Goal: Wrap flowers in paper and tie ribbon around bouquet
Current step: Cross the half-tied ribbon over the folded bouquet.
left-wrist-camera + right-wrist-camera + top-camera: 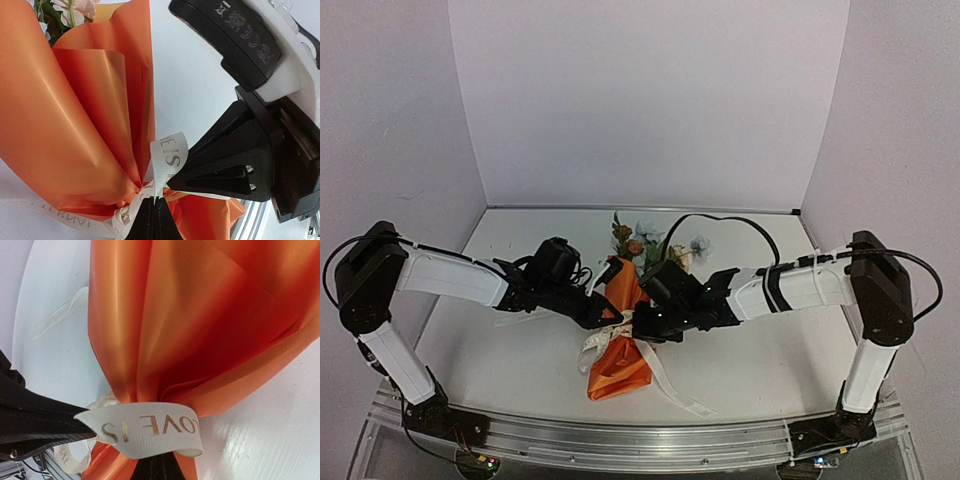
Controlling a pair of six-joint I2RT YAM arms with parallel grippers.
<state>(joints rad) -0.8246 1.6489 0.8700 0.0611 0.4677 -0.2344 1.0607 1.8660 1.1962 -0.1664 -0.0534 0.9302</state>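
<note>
Nearest the camera, a metal rail (620, 445) edges the white table (510, 370), with the two arm bases bolted at its ends. Just short of the grippers, the wide closed end of the bouquet (617, 370) lies flat on the table. A loose tail of the cream ribbon (672, 388) trails from beneath the right gripper (646, 326) toward the rail.

At the bouquet's pinched waist the two tools meet. The left gripper (611, 318) reaches in from the left, its jaws pressed together on a loop of ribbon. In its wrist view the strip rises from between the black fingers (145, 222) and curls over. The right gripper comes in from the opposite side, its jaws likewise closed on the ribbon. Gold lettering reading "LOVE IS" shows just above its fingertips (150, 471). The tips of the two grippers sit just beside each other, with the loop between them.

Beyond both grippers, the orange paper (628, 285) flares into an open cone, with a patch of its yellow-tan face showing near the mouth in the left wrist view. Inside that cone sit the flowers (642, 240). The wrap hides their stems, and small orange, pale blue and cream blossoms with green leaves spill from the mouth on the far side of the tools. A pale wall (650, 100) closes the scene behind them.
</note>
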